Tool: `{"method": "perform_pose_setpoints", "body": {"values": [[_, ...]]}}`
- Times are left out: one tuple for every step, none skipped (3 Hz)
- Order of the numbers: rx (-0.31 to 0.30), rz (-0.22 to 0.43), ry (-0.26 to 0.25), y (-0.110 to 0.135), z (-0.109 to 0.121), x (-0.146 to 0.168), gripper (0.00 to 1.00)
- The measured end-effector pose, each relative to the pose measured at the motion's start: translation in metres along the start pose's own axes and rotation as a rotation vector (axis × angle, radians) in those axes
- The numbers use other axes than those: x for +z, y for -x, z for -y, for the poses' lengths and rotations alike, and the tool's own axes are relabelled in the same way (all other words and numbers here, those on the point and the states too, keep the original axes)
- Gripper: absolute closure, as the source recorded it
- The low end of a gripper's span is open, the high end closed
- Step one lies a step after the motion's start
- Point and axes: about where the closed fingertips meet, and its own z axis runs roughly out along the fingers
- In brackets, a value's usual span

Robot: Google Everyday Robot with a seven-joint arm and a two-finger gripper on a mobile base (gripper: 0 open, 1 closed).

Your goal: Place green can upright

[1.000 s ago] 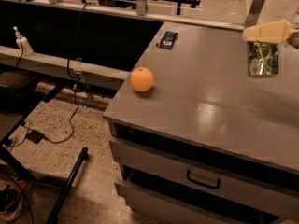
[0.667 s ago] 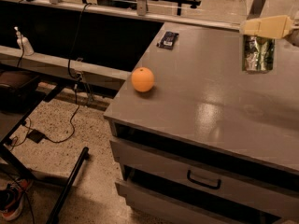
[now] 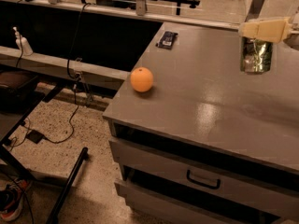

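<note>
**Can held upright at far right of the grey table**

Gripper (image 3: pixel 262 30): cream-coloured, at the upper right edge of the view, over the far right part of the table (image 3: pixel 210 106). It is closed on the top end of the green can (image 3: pixel 256 56). The rest of the arm runs out of view to the right.

Green can: hangs straight down from the gripper, long axis vertical. Upper rim hidden behind the cream fingers (image 3: pixel 273 28). Side wall shows green with pale and dark markings and some glare. Lower end hangs clear above the table top, not touching the surface.

Table: flat grey top with a soft patch of reflected light near its middle. The near left corner juts toward the camera.

Orange (image 3: pixel 141 79): 1, round, resting on the table near the left edge, well apart from the can.

Dark packet (image 3: pixel 167 39): small, flat, rectangular, lying near the far left edge of the table, beyond the orange.

Drawers: 2 below the table top, both pulled slightly out. The upper one carries a dark handle (image 3: pixel 203 181).

Left side: a white bottle (image 3: pixel 20 40) stands on a low ledge. A black cable (image 3: pixel 71 120) trails down to the speckled floor (image 3: pixel 88 190).
</note>
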Motion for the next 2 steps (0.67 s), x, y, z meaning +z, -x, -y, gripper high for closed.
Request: {"method": "perform_pose_setpoints", "body": {"values": [[-0.107,0.113,0.087,0.002,-0.006,-0.008,1.0],[-0.257,0.199,0.164,0.004,-0.018,-0.01,1.0]]}}
